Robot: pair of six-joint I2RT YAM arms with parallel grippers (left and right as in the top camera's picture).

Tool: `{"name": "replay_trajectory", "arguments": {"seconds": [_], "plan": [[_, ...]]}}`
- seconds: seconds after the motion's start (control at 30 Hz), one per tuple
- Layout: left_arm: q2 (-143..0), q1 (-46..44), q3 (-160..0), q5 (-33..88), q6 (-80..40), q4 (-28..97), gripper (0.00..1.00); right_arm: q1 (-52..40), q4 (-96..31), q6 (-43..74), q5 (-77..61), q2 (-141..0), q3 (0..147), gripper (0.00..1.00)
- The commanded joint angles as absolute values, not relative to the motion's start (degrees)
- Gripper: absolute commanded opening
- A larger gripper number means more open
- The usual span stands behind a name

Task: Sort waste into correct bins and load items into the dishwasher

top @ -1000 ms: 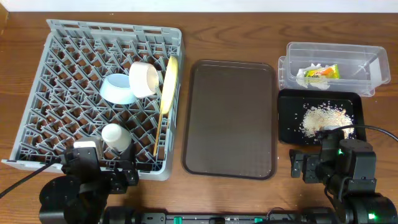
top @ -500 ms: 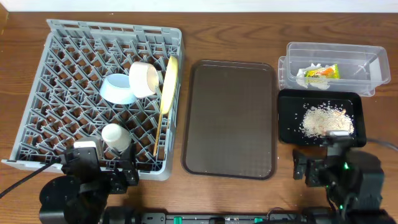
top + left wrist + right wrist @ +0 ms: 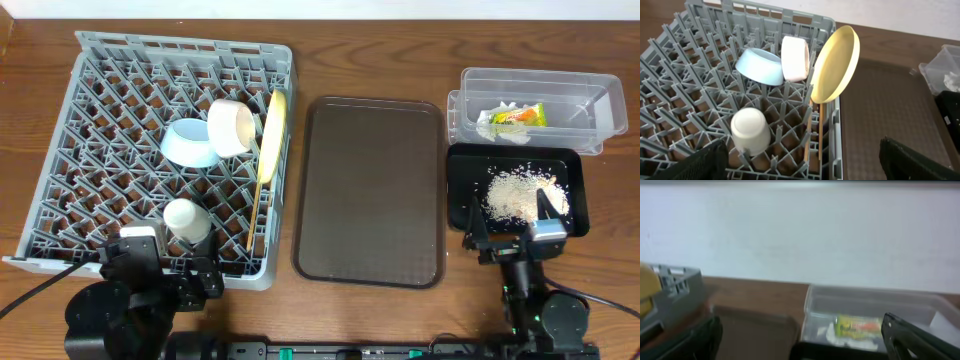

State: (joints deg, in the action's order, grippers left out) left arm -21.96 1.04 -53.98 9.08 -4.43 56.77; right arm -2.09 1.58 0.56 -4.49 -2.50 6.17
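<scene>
We saw the small crumpled green-and-orange wrapper with white paper (image 3: 515,117) lying inside the clear rectangular plastic tub (image 3: 590,85) at the far right of the wooden table (image 3: 380,60). The loose heap of pale beige rice-like scraps (image 3: 515,195) sat in the shallow black rectangular tray (image 3: 462,190) just in front of that tub. On the left, the large square grey plastic dish rack (image 3: 100,120) held the round yellow plate (image 3: 836,62) standing on edge at its right side. Beside the plate was the white bowl (image 3: 794,58) tipped on its side, touching the light blue bowl (image 3: 760,66). The small white cup (image 3: 750,130) stood upside down nearer us, and the thin wooden chopsticks (image 3: 810,137) lay below the plate. Between the rack and the 2 bins lay the larger dark brown serving tray (image 3: 370,190). The left gripper (image 3: 802,155) hung over the rack's near edge with its fingers wide apart, holding nothing. The right gripper (image 3: 800,332) was at the black tray's near edge, fingers likewise spread and holding nothing.
</scene>
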Motion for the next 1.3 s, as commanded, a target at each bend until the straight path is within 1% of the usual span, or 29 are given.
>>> {"name": "replay_trajectory", "arguments": {"seconds": [0.0, 0.13, 0.2, 1.27], "plan": [[-21.9, 1.2, -53.9, 9.7, -3.7, 56.8, 0.96, -3.0, 7.3, -0.1, -4.7, -1.5, 0.7, 0.99], [-21.9, 1.2, -53.9, 9.7, -3.7, 56.8, 0.97, -3.0, 2.8, -0.1, -4.3, -0.3, 0.3, 0.99], [-21.9, 1.2, -53.9, 9.7, -3.7, 56.8, 0.96, -3.0, -3.9, 0.2, -4.6, -0.3, 0.3, 0.99], [-21.5, 1.2, -53.8, 9.6, -3.7, 56.9, 0.96, -3.1, -3.9, 0.1, -4.7, -0.5, 0.3, 0.99]]}}
